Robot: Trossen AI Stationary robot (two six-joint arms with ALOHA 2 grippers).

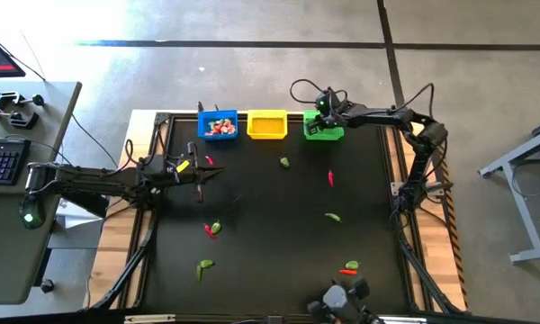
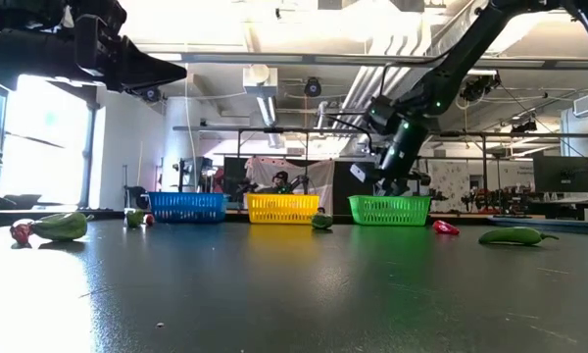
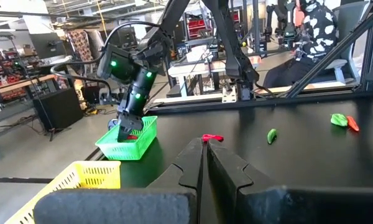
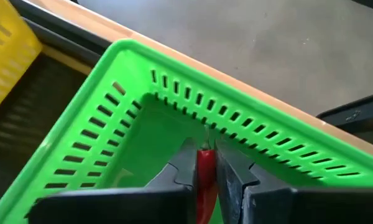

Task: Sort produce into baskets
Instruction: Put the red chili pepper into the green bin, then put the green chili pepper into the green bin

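Observation:
Three mesh baskets stand in a row at the table's far edge: blue [image 1: 218,124] with several pieces in it, yellow [image 1: 267,124] and green [image 1: 323,131]. My right gripper [image 1: 322,113] reaches down into the green basket [image 4: 105,124], shut on a red pepper [image 4: 205,171]. My left gripper [image 1: 207,173] hovers over the table's left part, shut and empty; its fingers show closed in the left wrist view [image 3: 203,163]. Loose red and green produce lies on the black table, such as a green piece [image 1: 284,163] and a red one [image 1: 331,178]. My right gripper pinches the red pepper [image 4: 205,163] between its two fingers. The fingers come from above, pointing down, and the pepper lies along them with one end showing past the tips. It hangs inside the green basket near a far corner, above the floor.
More produce lies about the table: a green piece [image 1: 332,217], a red and green pair [image 1: 212,229], a green piece [image 1: 204,265], a red and green pair [image 1: 350,266], a red piece [image 1: 209,160]. A desk with a keyboard [image 1: 0,162] stands to the left.

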